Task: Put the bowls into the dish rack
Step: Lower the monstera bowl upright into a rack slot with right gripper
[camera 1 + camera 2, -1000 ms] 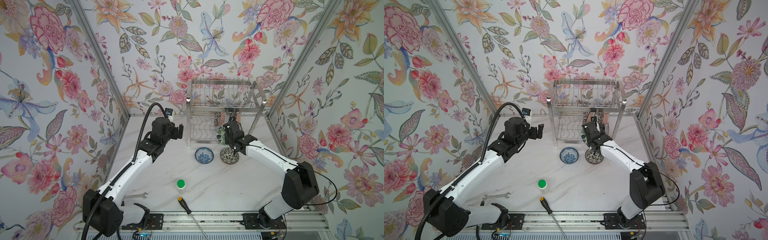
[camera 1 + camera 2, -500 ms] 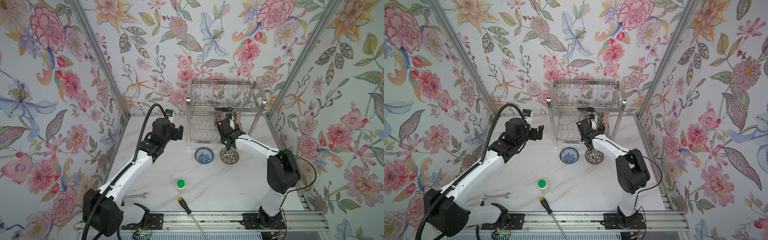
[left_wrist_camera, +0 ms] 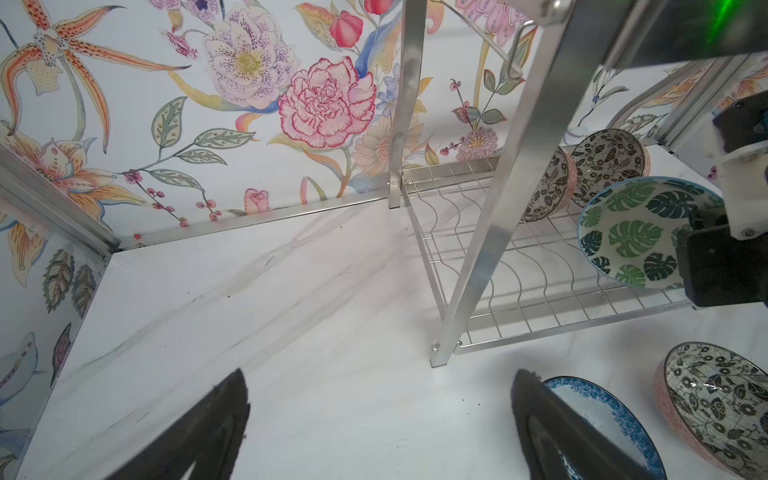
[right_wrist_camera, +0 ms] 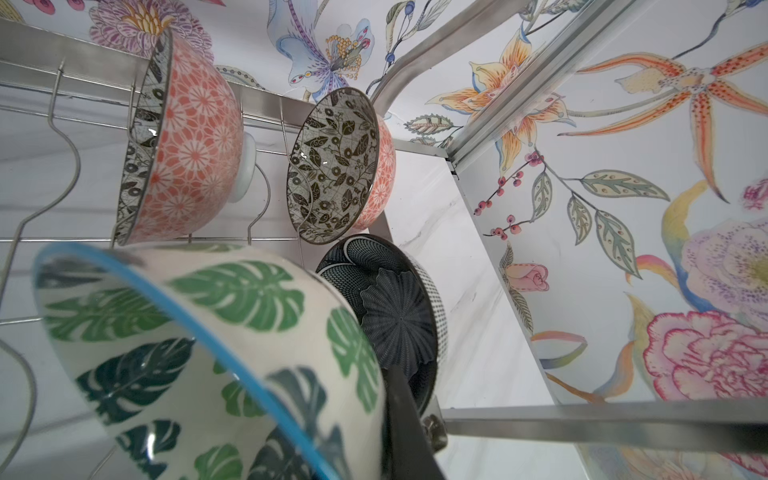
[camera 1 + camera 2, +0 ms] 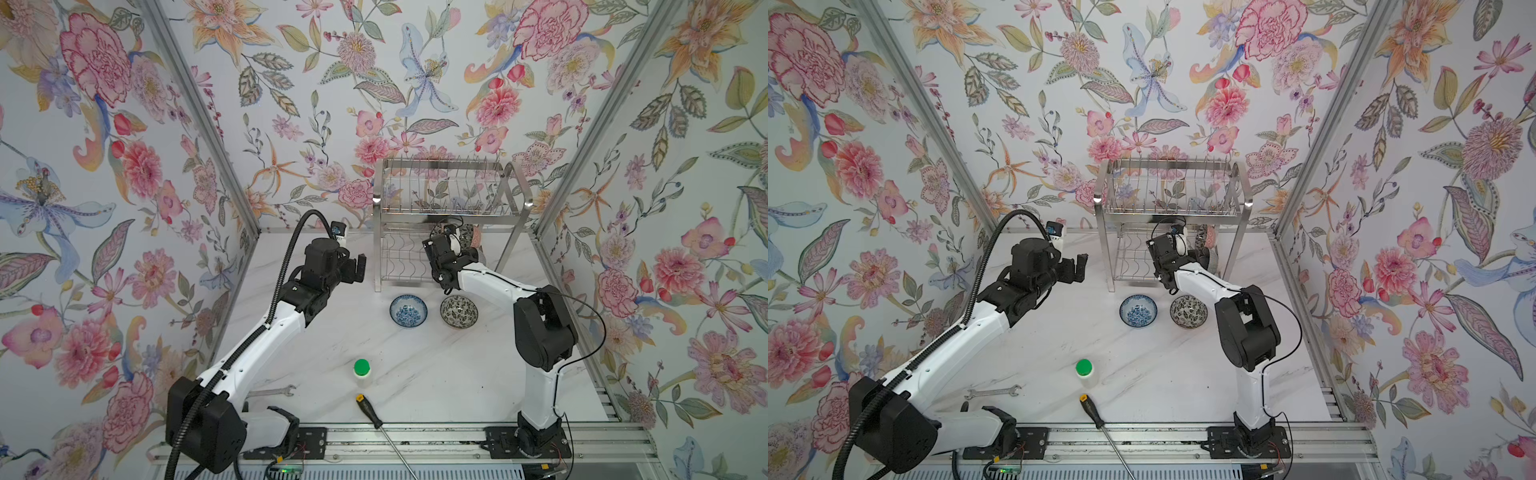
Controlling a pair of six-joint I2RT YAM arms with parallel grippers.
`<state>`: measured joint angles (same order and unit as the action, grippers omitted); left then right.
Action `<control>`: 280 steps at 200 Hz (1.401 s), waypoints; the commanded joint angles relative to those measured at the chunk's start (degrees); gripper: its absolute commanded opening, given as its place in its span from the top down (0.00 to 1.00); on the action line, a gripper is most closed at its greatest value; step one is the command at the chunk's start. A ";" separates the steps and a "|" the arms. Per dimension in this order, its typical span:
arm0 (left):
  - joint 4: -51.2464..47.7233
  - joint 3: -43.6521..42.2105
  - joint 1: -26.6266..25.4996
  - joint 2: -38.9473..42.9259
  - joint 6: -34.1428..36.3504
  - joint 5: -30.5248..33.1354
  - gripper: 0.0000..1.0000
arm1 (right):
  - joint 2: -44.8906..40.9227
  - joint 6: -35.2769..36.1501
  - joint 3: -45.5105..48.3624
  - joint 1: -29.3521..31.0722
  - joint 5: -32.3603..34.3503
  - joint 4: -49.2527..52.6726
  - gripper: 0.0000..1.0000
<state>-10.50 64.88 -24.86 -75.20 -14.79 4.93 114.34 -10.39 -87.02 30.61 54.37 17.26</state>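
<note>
- Green leaf bowl (image 3: 627,237), pinched in my right tool (image 3: 690,253), is inside the dish rack (image 3: 486,232), just over the bottom shelf.
- Next I should stand it between the wires, then let go.
- My left tool (image 3: 380,374) is spread wide, empty.

**Table layout**

The dish rack (image 5: 451,216) is set at the table's (image 5: 457,374) 12 o'clock, with racked bowls (image 3: 609,166) stood on edge inside it. At its 6 o'clock a left bowl (image 5: 408,310) and right bowl (image 5: 459,311) are laid side by side. A bottle (image 5: 361,372) is placed at their 7 o'clock, a screwdriver (image 5: 371,413) at the bottle's 6 o'clock.
</note>
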 commanded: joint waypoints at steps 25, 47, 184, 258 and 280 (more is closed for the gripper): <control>0.22 -1.11 1.04 0.15 -0.37 -1.12 0.01 | 2.49 1.07 -3.45 -0.71 2.38 -1.96 1.00; 0.31 -1.16 1.11 -0.04 -0.33 -1.29 0.01 | 3.71 1.58 -4.50 -0.72 2.65 -2.01 1.00; 0.83 -1.12 2.08 -0.91 -0.02 -2.47 0.01 | 9.55 4.24 -9.18 -1.36 4.96 -2.47 1.00; 0.62 -1.69 2.44 -0.50 -0.07 -2.47 0.01 | 11.08 4.50 -10.36 -1.43 3.83 -2.49 1.00; 0.48 -1.86 2.53 -0.30 -0.07 -2.38 0.01 | 11.35 4.69 -10.53 -1.34 3.35 -2.46 0.99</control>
<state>-10.33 63.94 -23.14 -75.64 -14.76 3.20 124.42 -5.96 -95.48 29.47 56.99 15.88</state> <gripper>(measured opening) 0.992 0.087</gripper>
